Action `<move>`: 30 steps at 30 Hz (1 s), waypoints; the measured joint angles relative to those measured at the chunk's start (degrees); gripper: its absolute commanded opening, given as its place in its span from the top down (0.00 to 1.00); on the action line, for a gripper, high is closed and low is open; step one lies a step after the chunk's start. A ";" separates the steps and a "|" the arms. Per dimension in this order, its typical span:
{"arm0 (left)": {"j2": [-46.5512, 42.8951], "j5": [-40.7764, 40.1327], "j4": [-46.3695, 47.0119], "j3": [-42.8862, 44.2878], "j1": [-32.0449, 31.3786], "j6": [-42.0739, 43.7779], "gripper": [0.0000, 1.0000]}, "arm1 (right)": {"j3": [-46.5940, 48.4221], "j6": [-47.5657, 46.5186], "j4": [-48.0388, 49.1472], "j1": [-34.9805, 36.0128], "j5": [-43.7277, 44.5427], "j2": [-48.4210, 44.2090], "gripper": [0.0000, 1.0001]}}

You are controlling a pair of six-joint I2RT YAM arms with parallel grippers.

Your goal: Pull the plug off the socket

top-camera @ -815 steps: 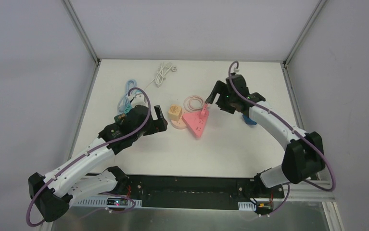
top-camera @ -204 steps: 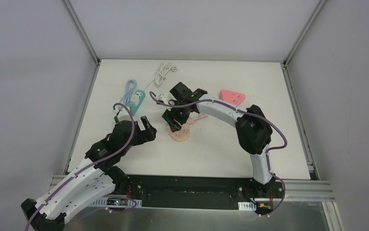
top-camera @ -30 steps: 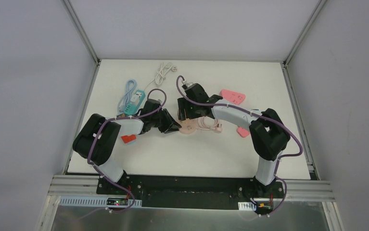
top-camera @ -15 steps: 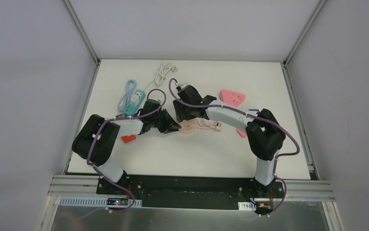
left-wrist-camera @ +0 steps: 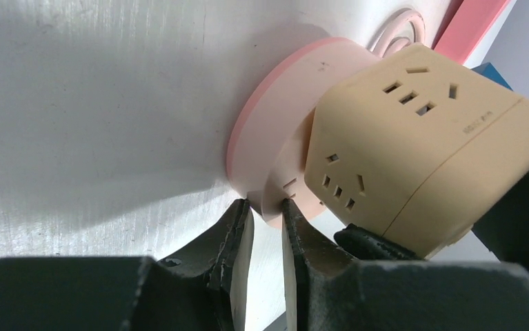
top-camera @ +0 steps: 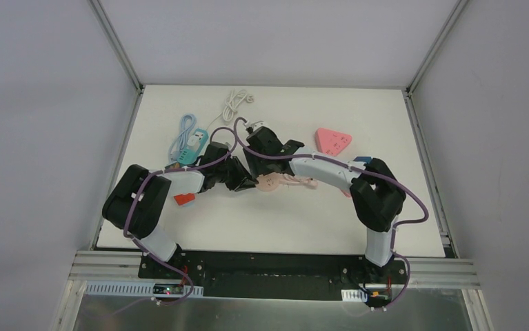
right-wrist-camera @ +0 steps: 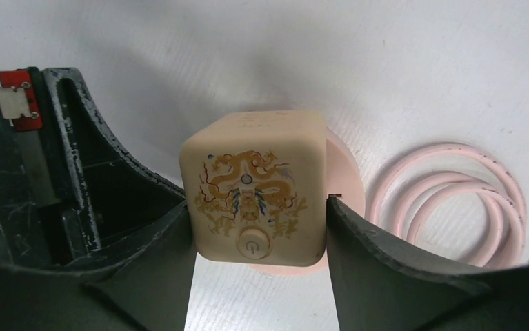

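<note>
Now pinching the pink socket base tighter with the left gripper, bottom middle. Hugging the yellow cube plug with the right gripper. Seems ready for pulling.

The only sign that reads clearly is the power symbol, a circle with a short stroke at its top, on the round button near the lower edge of the cream cube socket's top face, just below a printed gold dragon emblem. A faint line of small print sits along that face's far edge, too faint to read. In the left wrist view a short embossed marking stands on the cube's upper side, too small to make out.
</note>
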 measured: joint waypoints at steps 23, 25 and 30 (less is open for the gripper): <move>0.55 -0.04 2.03 -0.26 0.02 0.15 0.81 | -4.44 5.49 3.26 -7.41 -13.22 -2.60 1.00; 0.57 -0.33 2.73 -0.26 -0.04 0.15 0.81 | -4.90 6.78 3.50 -8.52 -15.04 -2.69 1.00; 0.74 -0.26 2.60 -0.33 -0.02 0.17 0.81 | -2.29 4.85 0.50 -4.90 -8.15 -1.68 1.00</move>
